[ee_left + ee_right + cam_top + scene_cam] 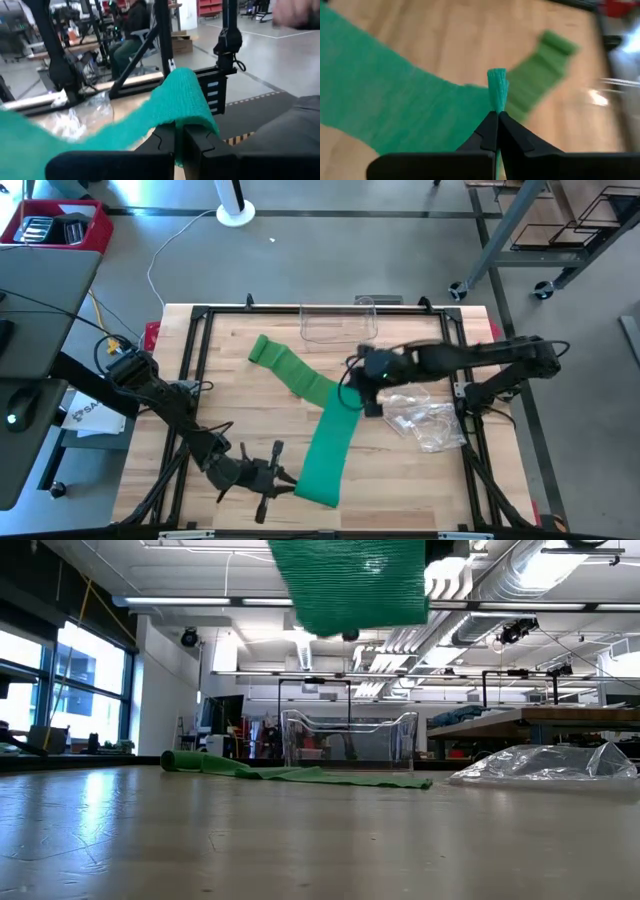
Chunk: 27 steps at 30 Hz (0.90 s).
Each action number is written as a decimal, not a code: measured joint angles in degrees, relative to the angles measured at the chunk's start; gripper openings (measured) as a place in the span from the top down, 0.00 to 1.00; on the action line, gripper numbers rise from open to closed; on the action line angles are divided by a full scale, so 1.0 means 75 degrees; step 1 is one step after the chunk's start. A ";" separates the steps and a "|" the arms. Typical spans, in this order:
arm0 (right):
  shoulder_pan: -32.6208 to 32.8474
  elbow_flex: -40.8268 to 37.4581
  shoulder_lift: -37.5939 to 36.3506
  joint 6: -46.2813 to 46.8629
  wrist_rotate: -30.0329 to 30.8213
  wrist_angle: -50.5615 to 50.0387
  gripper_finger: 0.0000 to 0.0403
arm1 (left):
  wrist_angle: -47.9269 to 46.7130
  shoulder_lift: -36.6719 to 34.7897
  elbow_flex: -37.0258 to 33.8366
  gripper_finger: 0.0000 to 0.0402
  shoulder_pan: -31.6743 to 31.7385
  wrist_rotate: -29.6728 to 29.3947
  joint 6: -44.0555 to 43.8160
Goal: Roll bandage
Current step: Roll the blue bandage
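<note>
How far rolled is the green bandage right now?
Mostly unrolled. The bandage lies as a long strip, rolled only at its far end; left gripper and right gripper pinch a separate teal one above the table.

A clear plastic box [338, 322] stands at the table's [240, 370] far edge, and a crumpled clear bag [428, 423] lies on the wood near the right side, well apart from the box. A black frame [198, 340] runs around the tabletop. Beyond the table, a white fan base [236, 214] sits on the grey floor with its cord trailing toward the table, a red bin [55, 227] rests at the far left, and a seated person [131, 30] shows in the room behind.
</note>
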 joint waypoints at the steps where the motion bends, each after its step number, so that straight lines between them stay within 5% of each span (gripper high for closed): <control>1: 0.0000 -0.0470 0.0006 0.0000 -0.0257 0.0595 1.00 | 0.0084 0.0000 0.0047 1.00 -0.0043 -0.0034 0.0137; 6: 0.0064 -0.2645 0.0006 0.0305 -0.1211 0.3808 1.00 | 0.0446 -0.0048 0.0127 1.00 -0.0185 -0.0352 0.0869; 11: 0.0341 -0.4197 0.0006 0.0850 -0.1314 0.6385 0.97 | 0.0517 -0.0314 0.0127 1.00 -0.0247 -0.0892 0.1177; 21: 0.0918 -0.4458 0.0006 0.0971 -0.1161 0.6641 0.70 | 0.0538 -0.0818 0.0127 1.00 -0.0320 -0.2056 0.1691; 27: 0.1568 -0.3588 0.0006 0.0011 -0.1161 0.6738 0.66 | 0.0963 -0.0868 0.0127 1.00 -0.0319 -0.2526 0.2098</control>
